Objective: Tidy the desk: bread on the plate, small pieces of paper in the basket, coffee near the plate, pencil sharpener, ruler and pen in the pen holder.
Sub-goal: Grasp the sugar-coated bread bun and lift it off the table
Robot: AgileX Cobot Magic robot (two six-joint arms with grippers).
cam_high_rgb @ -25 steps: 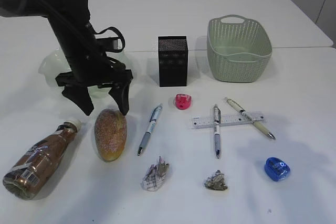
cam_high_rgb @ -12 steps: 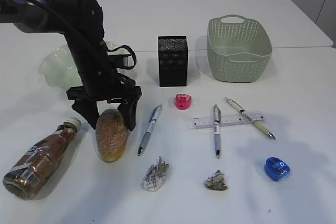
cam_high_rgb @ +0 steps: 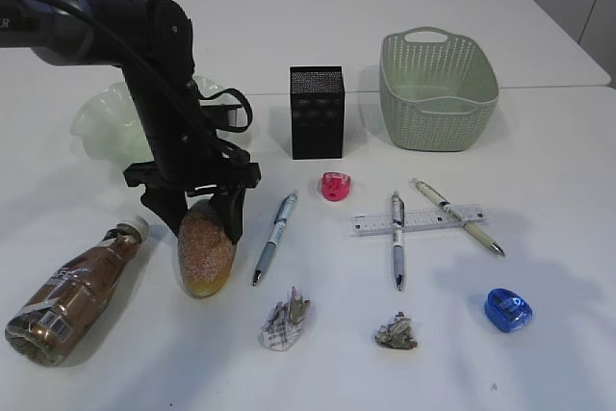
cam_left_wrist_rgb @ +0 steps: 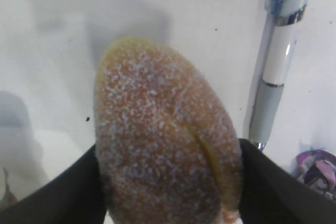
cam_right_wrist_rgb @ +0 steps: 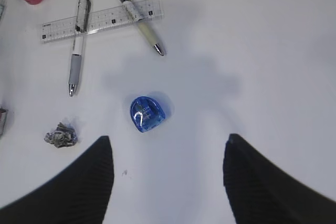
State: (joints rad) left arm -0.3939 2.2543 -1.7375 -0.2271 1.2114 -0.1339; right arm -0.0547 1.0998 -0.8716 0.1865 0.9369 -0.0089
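The sugared bread (cam_high_rgb: 205, 252) lies on the table left of centre, and it fills the left wrist view (cam_left_wrist_rgb: 163, 135). My left gripper (cam_high_rgb: 204, 228) straddles its far end, and both fingers (cam_left_wrist_rgb: 52, 203) press against its sides. The pale green plate (cam_high_rgb: 96, 122) is behind the arm. The coffee bottle (cam_high_rgb: 72, 291) lies on its side at the front left. My right gripper (cam_right_wrist_rgb: 168, 156) is open and empty above the table, just short of the blue sharpener (cam_right_wrist_rgb: 147, 114). It does not show in the exterior view.
The black pen holder (cam_high_rgb: 317, 113) and green basket (cam_high_rgb: 438, 93) stand at the back. A pen (cam_high_rgb: 275, 236) lies right of the bread. A pink sharpener (cam_high_rgb: 335, 186), a ruler (cam_high_rgb: 419, 219) under two pens (cam_high_rgb: 397, 238), the blue sharpener (cam_high_rgb: 507, 309) and two paper scraps (cam_high_rgb: 285, 322) lie around.
My left gripper has come down over the far end of the bread and its fingers have narrowed onto the sides. Nothing else has moved.
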